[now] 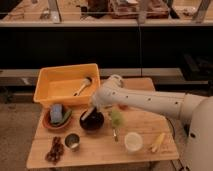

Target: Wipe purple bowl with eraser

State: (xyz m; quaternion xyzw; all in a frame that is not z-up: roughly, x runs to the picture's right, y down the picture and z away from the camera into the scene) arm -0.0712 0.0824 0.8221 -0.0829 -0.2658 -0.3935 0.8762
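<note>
A pale wooden table [100,150] with a visible plank grain carries everything here. Across it from the right reaches the robot's thick white arm [155,102], smooth and rounded, bending at a bulbous joint above the table's middle. At the back left sits a rectangular yellow plastic tub [50,82] with sloped walls; a wooden-handled brush [82,86] lies slanted inside it.

Left of centre is a round orange-brown bowl [48,123] holding a blue sponge [56,113], blocky and soft-edged. Just beside it to the right stands the purple bowl [96,123], round, dark and glossy. The gripper [88,113] dips into this bowl from above, and a dark oblong shape with a paler stripe, apparently the eraser [86,114], slants at its tip against the bowl's inner left side; whether the fingers are clamped on it cannot be told.

Right of the bowl lies a small green fuzzy-headed object [116,118]. Toward the front are a white cup [133,142], a small metal cup [73,142], a yellow elongated item [158,142], and a dark lumpy cluster [54,150].
</note>
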